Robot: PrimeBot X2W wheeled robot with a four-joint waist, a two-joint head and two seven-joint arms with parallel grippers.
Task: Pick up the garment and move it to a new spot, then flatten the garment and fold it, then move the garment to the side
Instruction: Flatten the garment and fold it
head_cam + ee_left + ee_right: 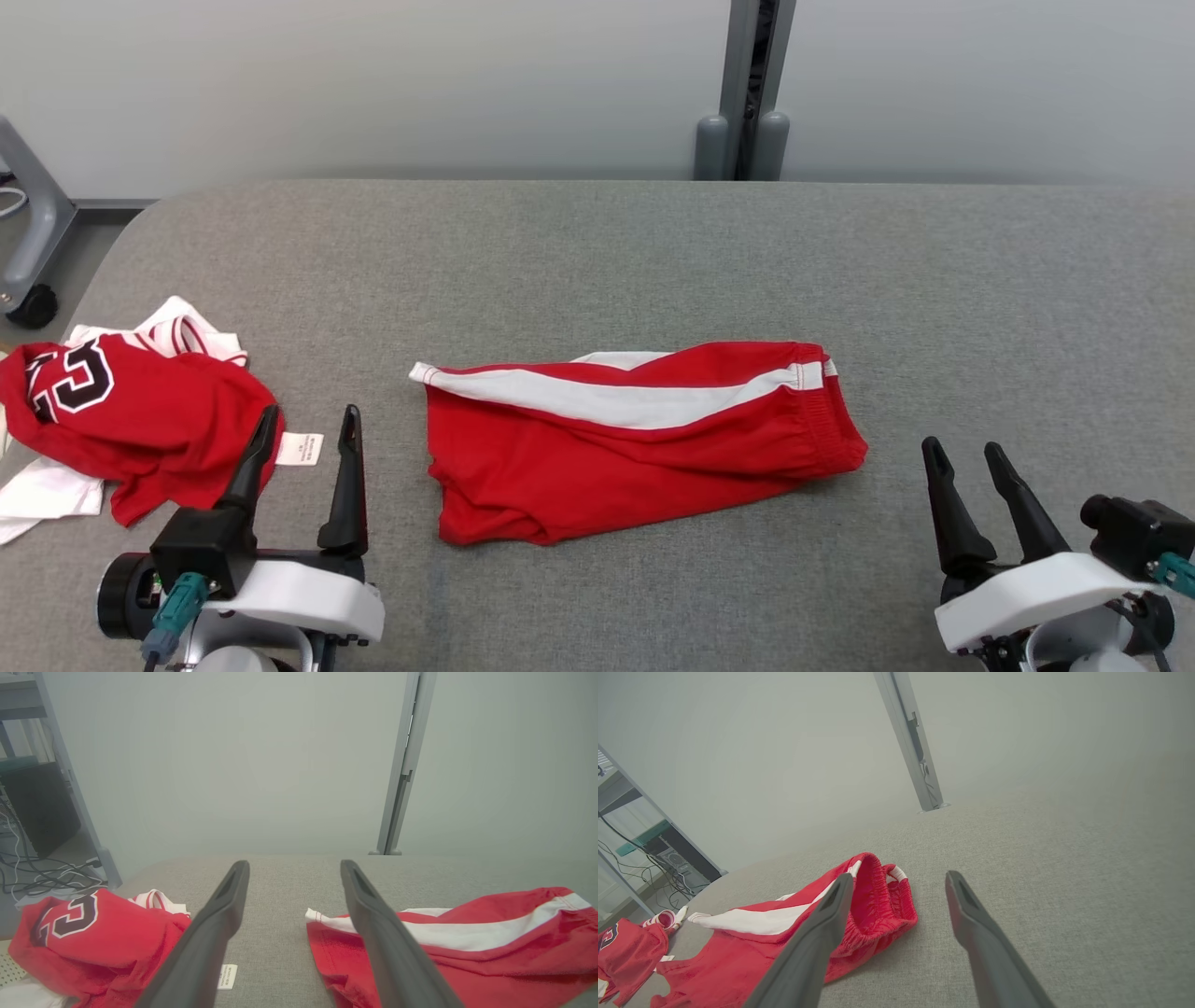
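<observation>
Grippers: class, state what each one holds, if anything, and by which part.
Nothing is held. The left gripper and right gripper both stand open and empty; the red shorts lie loose on the table between them.

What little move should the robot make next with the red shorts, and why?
Probably move the right gripper toward the waistband end of the red shorts with a white stripe, which lies nearest it. Its fingers stand open and hold nothing, and the shorts lie untouched on the grey fabric table.

Grey fabric table [653, 243] with red shorts [635, 457], crumpled red jersey [140, 420]
</observation>
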